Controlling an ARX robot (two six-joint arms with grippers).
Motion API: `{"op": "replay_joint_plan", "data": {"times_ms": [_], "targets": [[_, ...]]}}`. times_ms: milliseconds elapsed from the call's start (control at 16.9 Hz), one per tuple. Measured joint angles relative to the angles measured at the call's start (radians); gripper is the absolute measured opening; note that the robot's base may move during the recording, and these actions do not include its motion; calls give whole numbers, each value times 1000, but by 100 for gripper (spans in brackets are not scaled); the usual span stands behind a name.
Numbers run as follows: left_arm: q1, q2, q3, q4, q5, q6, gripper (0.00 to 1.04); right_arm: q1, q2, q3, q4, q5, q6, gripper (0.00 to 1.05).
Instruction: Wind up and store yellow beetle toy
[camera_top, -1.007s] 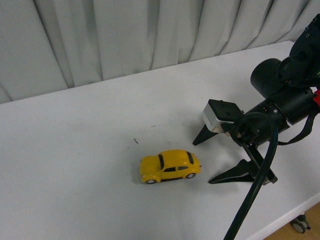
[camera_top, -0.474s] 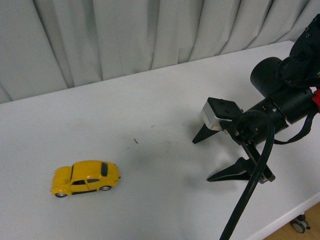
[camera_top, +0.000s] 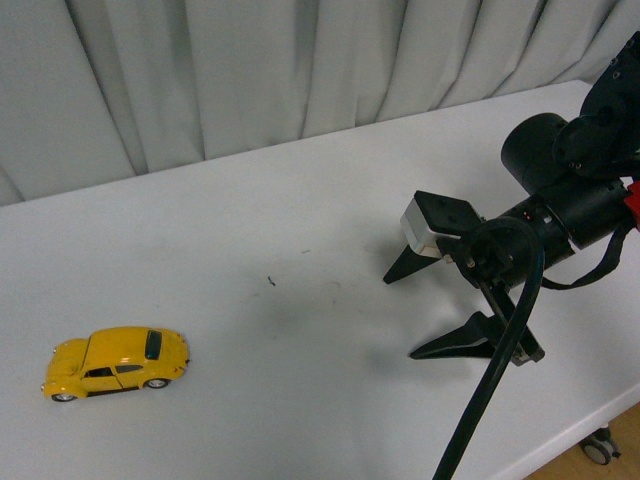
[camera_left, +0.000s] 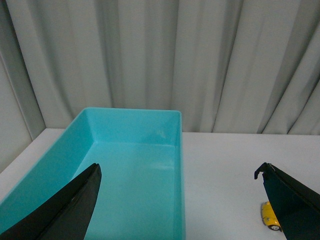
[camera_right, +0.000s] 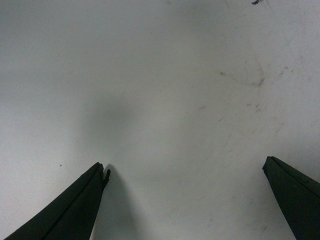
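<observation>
The yellow beetle toy (camera_top: 116, 363) stands on its wheels on the white table (camera_top: 300, 230), at the left in the front view. A small part of the toy (camera_left: 269, 216) also shows in the left wrist view, beside one black finger. My right gripper (camera_top: 398, 315) hovers open at the right of the table, far from the toy, with nothing between its fingers; in its wrist view the right gripper (camera_right: 182, 167) frames only bare tabletop. My left gripper (camera_left: 179, 170) is open too, above the edge of a turquoise bin (camera_left: 125, 175). The left arm is out of the front view.
The turquoise bin is empty, with its long wall (camera_left: 178, 165) next to the toy's stretch of table. Grey curtains (camera_top: 250, 70) hang behind the table. A small dark mark (camera_top: 271, 282) lies mid-table. The table's front right edge (camera_top: 590, 420) has a caster wheel (camera_top: 601, 447) below it.
The yellow beetle toy has rolled leftward across the table, from beside my right gripper to the far left. My right gripper has barely moved.
</observation>
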Motion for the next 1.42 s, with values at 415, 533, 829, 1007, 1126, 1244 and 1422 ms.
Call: {"op": "replay_joint_plan", "data": {"times_ms": [415,533,829,1007,1126,1244,1422], "targets": [[0,0,0,0,0,0,98,15,-156,80,133,109,170,98],[0,0,0,0,0,0,98,26,-281,125,130,106,203,98],[0,0,0,0,0,0,98,117,-547,13,628,386,530,83],[0,0,0,0,0,0,98,234,-819,-280,961,696,1191,50],[0,0,0,0,0,0,98,316,-1053,-396,912,798,1448,25],[0,0,0,0,0,0,98,325,-1152,-526,943,808,1518,2],[0,0,0,0,-1,0,98,325,-1244,-650,957,809,1541,2]]}}
